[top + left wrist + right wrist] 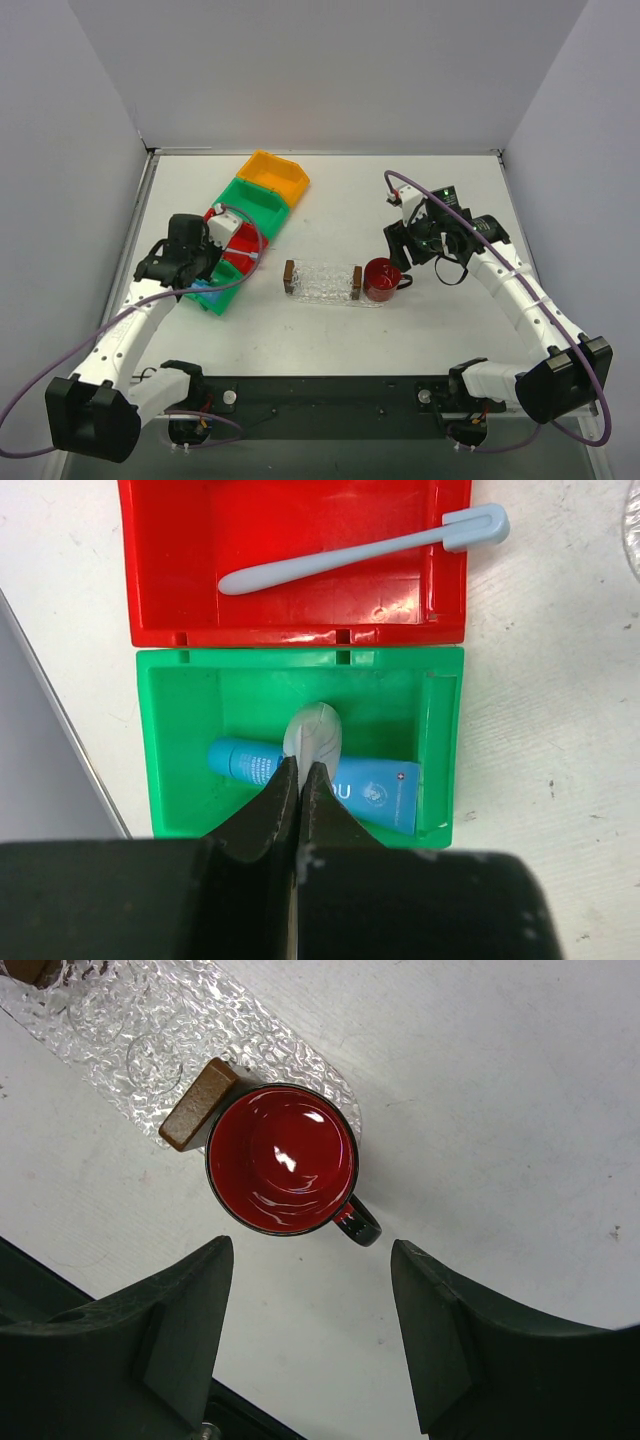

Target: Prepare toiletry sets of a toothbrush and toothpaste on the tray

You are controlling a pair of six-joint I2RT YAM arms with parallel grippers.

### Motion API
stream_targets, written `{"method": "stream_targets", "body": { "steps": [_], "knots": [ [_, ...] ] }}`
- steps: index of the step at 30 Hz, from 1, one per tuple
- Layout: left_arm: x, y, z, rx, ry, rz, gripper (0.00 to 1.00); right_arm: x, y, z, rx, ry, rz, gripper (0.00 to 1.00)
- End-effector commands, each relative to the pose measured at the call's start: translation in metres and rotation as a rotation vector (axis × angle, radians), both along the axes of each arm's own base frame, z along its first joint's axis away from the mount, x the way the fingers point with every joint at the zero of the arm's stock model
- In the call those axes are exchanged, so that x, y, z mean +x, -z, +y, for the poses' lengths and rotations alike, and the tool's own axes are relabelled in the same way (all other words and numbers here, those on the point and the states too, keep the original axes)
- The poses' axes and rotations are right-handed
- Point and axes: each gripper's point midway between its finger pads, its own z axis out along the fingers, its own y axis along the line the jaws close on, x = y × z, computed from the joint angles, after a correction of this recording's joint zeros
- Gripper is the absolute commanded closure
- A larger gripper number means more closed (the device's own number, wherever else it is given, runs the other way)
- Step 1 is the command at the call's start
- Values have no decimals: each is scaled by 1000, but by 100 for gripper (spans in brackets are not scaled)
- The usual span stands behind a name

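White tabletop [440,190] (grey walls around): left gripper [303,770], fingers together, pinches the silver-grey toothpaste tube [314,730] over the green bin [180,730] holding the blue toothpaste tube [375,792]. Toothbrush [350,555] lies across the red bin [300,610], just farther. Right gripper [310,1250], jaws apart, hovers above the red mug [285,1160].

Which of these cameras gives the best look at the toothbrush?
The left wrist view. There the toothbrush lies whole across the red bin, head past its rim. From the top view the left arm hides most of that bin, so the brush is hardly visible. The right wrist view misses it.
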Motion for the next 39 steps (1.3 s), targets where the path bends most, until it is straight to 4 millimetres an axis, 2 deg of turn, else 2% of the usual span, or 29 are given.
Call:
{"method": "stream_targets", "body": {
  "steps": [1,2,7,12,15,16,23,29,32,39],
  "knots": [
    [7,-54,-3,-61,-11,-116,100,0,5,-1,-1,-5,13,41],
    [10,-67,-5,-73,-8,-140,100,0,5,-1,-1,-5,14,41],
    [1,-98,-21,-156,53,-164,100,1,4,-3,-8,1,7,41],
    [-6,-134,-52,-288,189,-203,100,2,5,-5,-16,8,6,41],
    [-6,-145,-68,-357,247,-198,100,4,4,-6,-22,13,2,41],
    [-4,-154,-72,-373,260,-216,100,4,4,-7,-24,18,-4,41],
    [4,-177,-103,-475,356,-216,100,12,4,-18,-47,66,-25,41],
    [1,-185,-141,-463,455,-216,100,16,9,-24,-70,89,-22,41],
    [-2,-181,-160,-430,498,-207,100,17,11,-26,-73,97,-16,41],
    [1,-167,-189,-369,547,-168,100,19,12,-30,-72,112,-13,41]
  ]
}}
